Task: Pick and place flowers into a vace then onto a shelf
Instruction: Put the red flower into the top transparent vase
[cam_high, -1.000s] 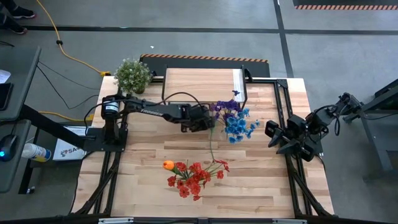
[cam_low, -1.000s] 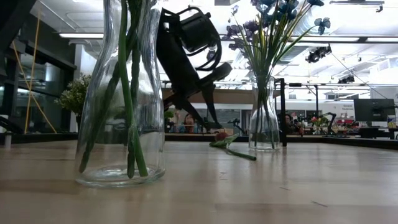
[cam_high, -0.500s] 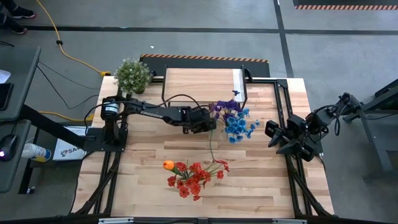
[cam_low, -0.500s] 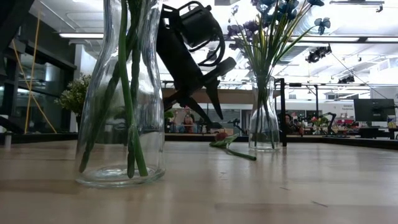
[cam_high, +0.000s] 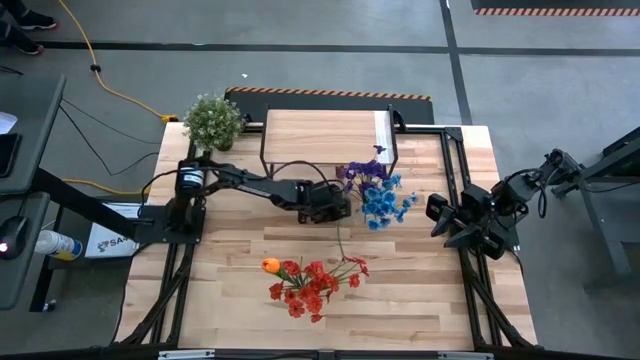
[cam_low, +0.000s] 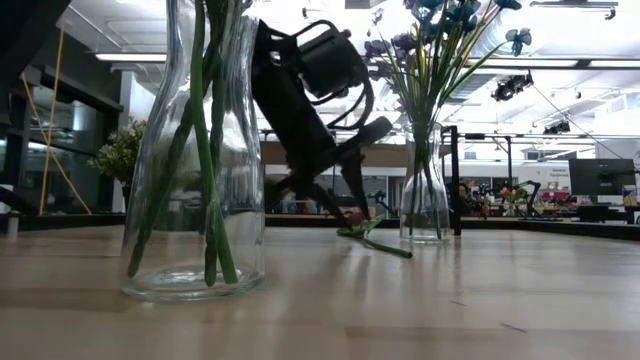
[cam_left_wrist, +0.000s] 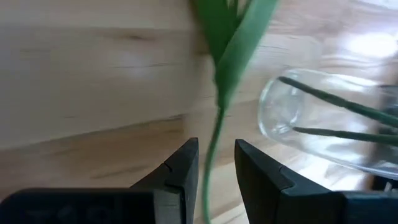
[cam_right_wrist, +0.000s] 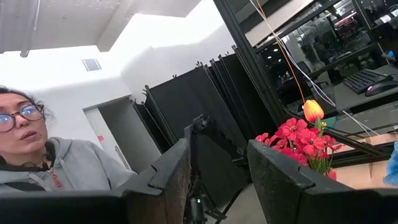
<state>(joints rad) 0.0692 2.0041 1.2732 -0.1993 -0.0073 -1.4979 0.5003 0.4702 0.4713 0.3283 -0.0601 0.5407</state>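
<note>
A single green-stemmed flower (cam_high: 342, 238) lies flat on the wood tabletop between two glass vases. My left gripper (cam_high: 339, 207) is down low over its stem (cam_left_wrist: 211, 163), open, with one finger on each side and no touch that I can see. The far vase (cam_low: 425, 195) holds blue and purple flowers (cam_high: 378, 195). The near vase (cam_low: 195, 150) holds red blooms and one orange bloom (cam_high: 303, 283). The shelf (cam_high: 325, 132) stands at the far edge. My right gripper (cam_high: 440, 222) waits open at the table's right edge.
A bushy potted plant (cam_high: 212, 120) stands at the far left corner. The blue-flower vase (cam_left_wrist: 311, 124) stands close beside my left fingers. A person (cam_right_wrist: 37, 155) shows beyond the table in the right wrist view. Bare wood lies along the table's left and near right.
My left gripper has come down toward the table and shifted slightly toward the near edge, ending astride the lying flower's stem. The flower and both vases have stayed put.
</note>
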